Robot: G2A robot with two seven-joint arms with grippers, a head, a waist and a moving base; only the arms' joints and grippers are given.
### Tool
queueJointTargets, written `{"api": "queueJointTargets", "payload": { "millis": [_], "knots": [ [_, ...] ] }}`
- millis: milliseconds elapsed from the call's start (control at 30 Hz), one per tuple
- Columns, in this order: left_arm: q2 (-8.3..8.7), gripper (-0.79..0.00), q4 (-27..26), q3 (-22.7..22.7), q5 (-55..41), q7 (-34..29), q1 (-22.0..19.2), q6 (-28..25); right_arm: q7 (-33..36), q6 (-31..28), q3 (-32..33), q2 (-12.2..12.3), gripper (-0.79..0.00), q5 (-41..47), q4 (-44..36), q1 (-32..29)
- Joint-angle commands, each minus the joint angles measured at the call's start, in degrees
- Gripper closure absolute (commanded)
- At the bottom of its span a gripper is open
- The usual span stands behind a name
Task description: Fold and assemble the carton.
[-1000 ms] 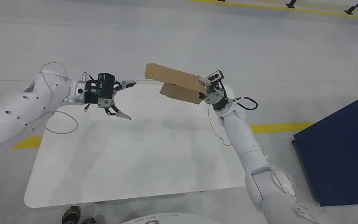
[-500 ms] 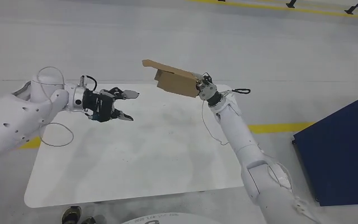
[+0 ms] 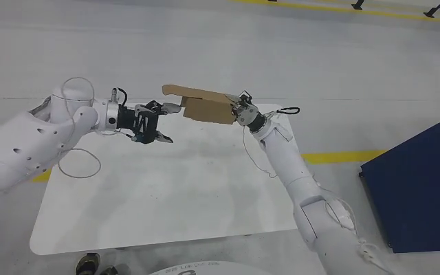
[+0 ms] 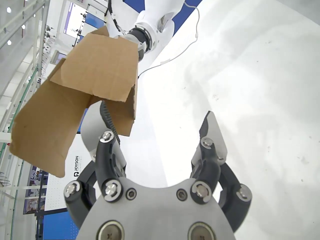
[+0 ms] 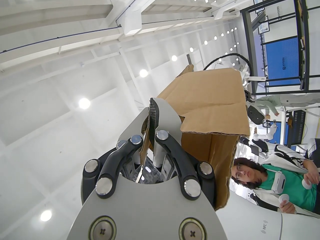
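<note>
Top view: right pincer (image 3: 238,110) clamps plain brown carton (image 3: 205,108).

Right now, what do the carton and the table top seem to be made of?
The carton: brown corrugated cardboard, matte; fluted layers show at its cut edge in the right wrist view. The table top: a smooth white sheet, slightly glossy with small scuffs, perhaps laminate or plastic; I cannot tell which.

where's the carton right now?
Top view: the carton is in the air over the far edge of the table, clamped in the right end effector, with the open left end effector beside its free end.
</note>
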Motion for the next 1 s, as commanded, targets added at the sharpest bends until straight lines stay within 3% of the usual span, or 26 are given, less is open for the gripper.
{"api": "queueJointTargets", "payload": {
  "millis": [0, 800, 967],
  "knots": [
    [-0.4, -0.659, 0.53, -0.22, -0.95, 0.14, 0.05, -0.17, 0.02, 0.08, 0.0, -0.08, 0.0, -0.2, -0.04, -0.01],
    [-4.65, -0.514, 1.9, 0.08, 0.57, -6.58, -0.3, -0.89, -1.95, 1.56, -1.21, -1.72, 0.0, -0.88, 0.44, 0.09],
    [-5.22, -0.413, 2.15, -0.25, 0.69, -7.24, 0.08, -0.36, -1.7, 1.94, -1.16, -1.98, 0.0, -0.61, 0.41, -0.02]
  ]
}}
